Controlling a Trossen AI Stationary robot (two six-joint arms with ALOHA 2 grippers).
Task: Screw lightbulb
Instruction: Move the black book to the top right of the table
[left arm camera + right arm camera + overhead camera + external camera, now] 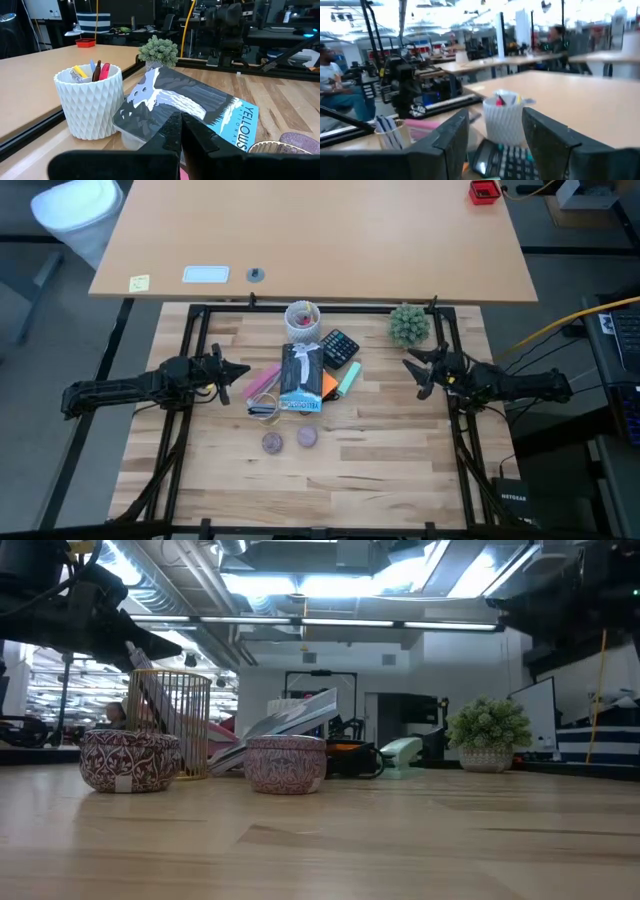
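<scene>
No lightbulb made out on the counter [400,480], left gripper [240,370] pressed together beside the book [301,378], right gripper [412,364] spread apart by the plant [409,324], nothing held.

lightbulb: not discernible | book [190,107]: corner hidden by left claw [181,131]
</scene>
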